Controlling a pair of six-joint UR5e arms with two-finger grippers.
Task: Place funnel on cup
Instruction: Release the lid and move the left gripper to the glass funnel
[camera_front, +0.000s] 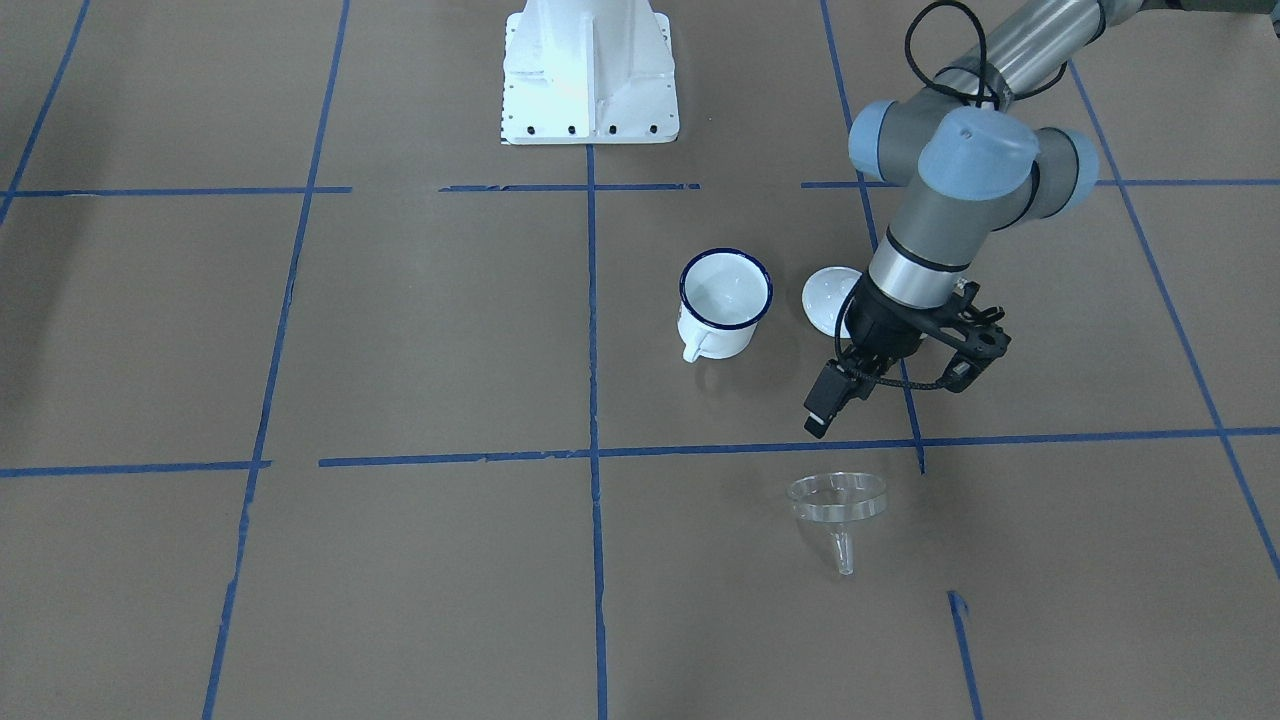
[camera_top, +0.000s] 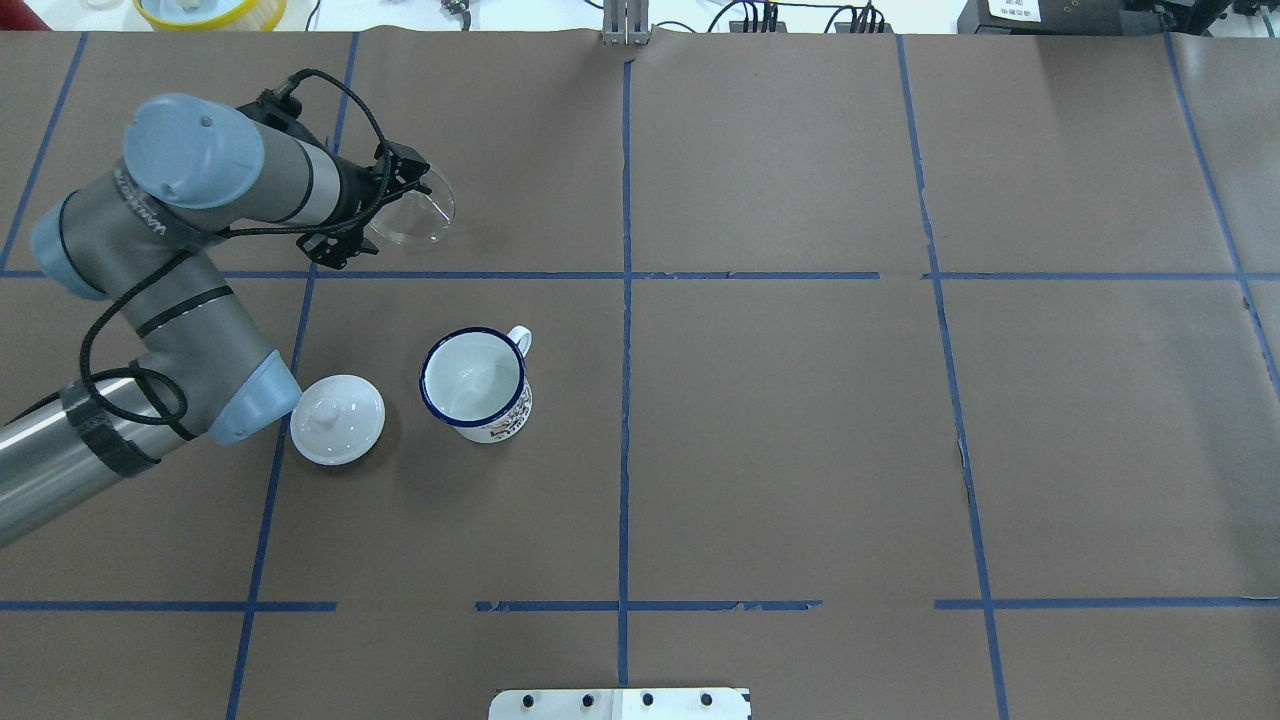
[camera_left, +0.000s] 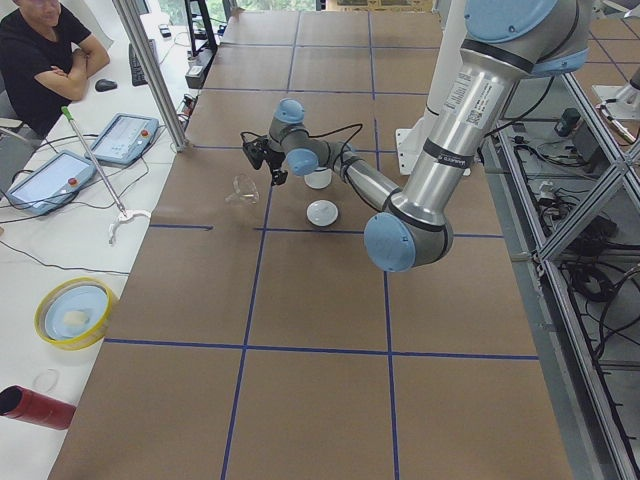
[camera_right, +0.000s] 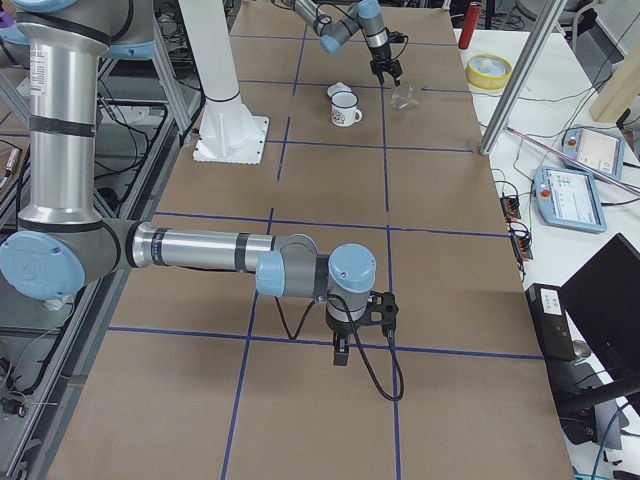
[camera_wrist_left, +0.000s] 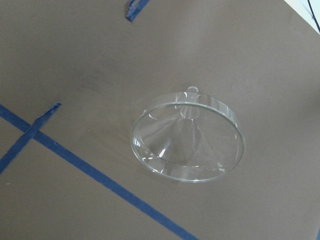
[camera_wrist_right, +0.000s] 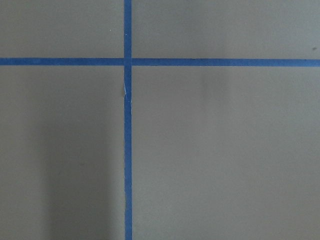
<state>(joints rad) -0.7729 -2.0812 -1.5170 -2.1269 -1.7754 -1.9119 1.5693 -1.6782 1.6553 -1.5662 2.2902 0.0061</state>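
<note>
Left gripper (camera_front: 868, 375) hovers pointing down, fingers fully open; they hold nothing visible and touch nothing. The funnel (camera_front: 838, 505) lies just past them on the worktop (camera_front: 400, 330), on the side away from the robot and apart from the gripper. It is tipped over: wide rim toward the robot, spout pointing away, so its long axis runs roughly straight out from the base. The left wrist view looks into the open rim, with no fingers in that view. A tape line (camera_front: 700, 450) runs between funnel and cup (camera_front: 725, 300). The cup stands upright near the gripper on the robot side, mouth up and empty. The lid (camera_front: 828, 300) is just beside the cup, partly behind the arm. The left arm is clearly nearer; my guess is it needs to drop and pinch the rim. Right gripper (camera_right: 340, 352) is well apart near the worktop's other end; its fingers are fully open.
</note>
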